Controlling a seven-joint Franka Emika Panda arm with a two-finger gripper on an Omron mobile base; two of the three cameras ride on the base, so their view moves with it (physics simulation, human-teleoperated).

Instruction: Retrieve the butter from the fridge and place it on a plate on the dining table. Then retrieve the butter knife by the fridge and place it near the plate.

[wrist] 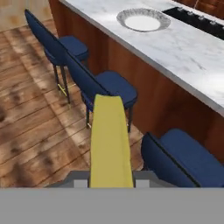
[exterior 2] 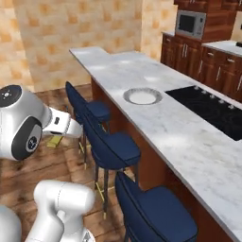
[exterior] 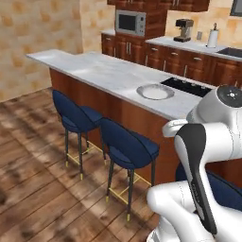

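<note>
Over the wooden floor, the gripper pinches the butter — the yellow stick juts forward toward three blue stools, seemingly level. Further right, the plate rests on the marble counter — beside the black cooktop.

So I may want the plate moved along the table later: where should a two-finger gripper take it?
Take the plate by its wide rim on the side facing the stools, from above, one finger inside, one outside. It lies flat and shallow on the dining table, probably too broad to span.
</note>
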